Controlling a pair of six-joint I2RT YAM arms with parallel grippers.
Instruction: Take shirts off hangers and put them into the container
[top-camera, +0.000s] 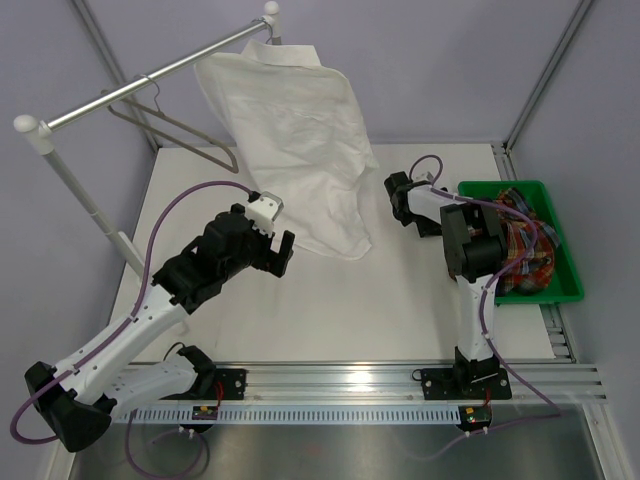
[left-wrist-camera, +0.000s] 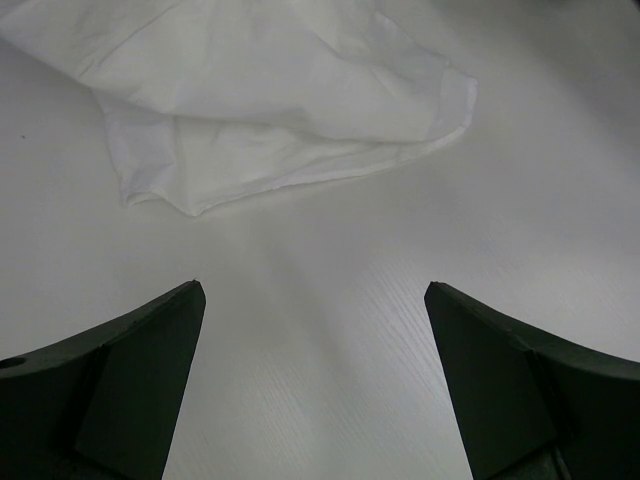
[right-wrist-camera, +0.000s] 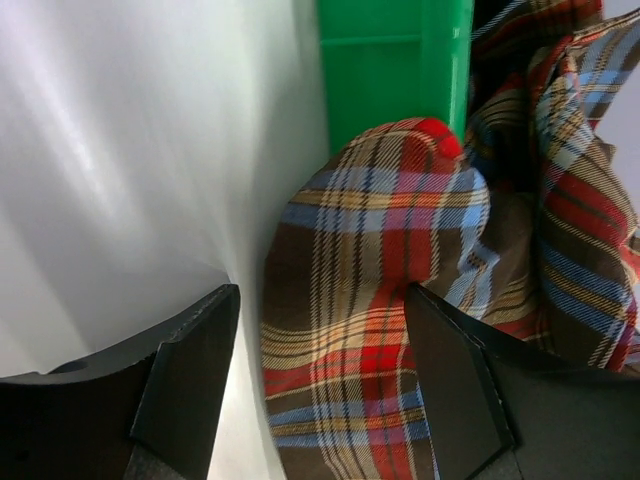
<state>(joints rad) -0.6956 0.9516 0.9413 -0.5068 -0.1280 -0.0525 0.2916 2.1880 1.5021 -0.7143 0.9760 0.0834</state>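
Left arm at the shirt hem, right arm over the bin.
My left arm stretches diagonally over the table (top-camera: 400, 300). The left gripper (left-wrist-camera: 312, 290) is spread wide and empty, just short of the off-white shirt (top-camera: 300, 150), which drapes from the rail (top-camera: 150, 85). My right arm is folded over the green bin (top-camera: 500, 190), and the right gripper (right-wrist-camera: 320, 290) has its jaws apart astride the plaid shirt (right-wrist-camera: 380, 230) where it hangs out over the bin's left edge.

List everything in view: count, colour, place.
white shirt: 1, off-white, hangs from rail, hem on table
plaid shirt: 1, red-orange plaid, bunched in bin, partly hanging over its left edge
bin: 1, green, table's right edge
hanger: 1 visible, dark wire, bare, on rail left of white shirt
rail: 1, silver, white posts, back left
table: 1, white
left arm, right arm: 2, black and white, near edge
left claw: open, over table by white shirt's hem
right claw: open, at plaid shirt
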